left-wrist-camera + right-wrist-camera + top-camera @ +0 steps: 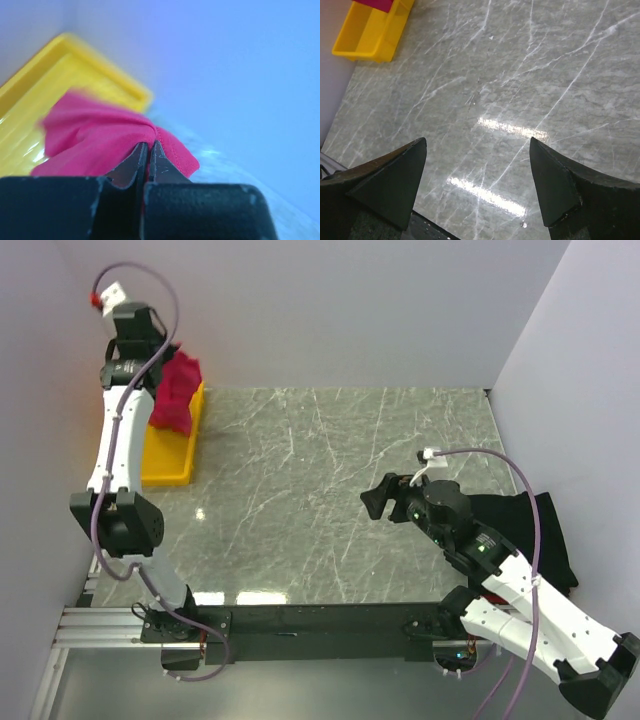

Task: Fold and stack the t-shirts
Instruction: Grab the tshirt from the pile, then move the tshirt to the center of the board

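Left claw [149, 146] pinched shut on pink t-shirt [100, 140] | shirt hanging over yellow tray [165, 465] | right claw [477, 143] wide apart, holding nothing

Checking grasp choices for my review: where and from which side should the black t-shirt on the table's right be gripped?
Probably the far edge, from above: the black t-shirt lies flat, its near part under the right arm, leaving that edge exposed. The right gripper, jaws open, is nearest.
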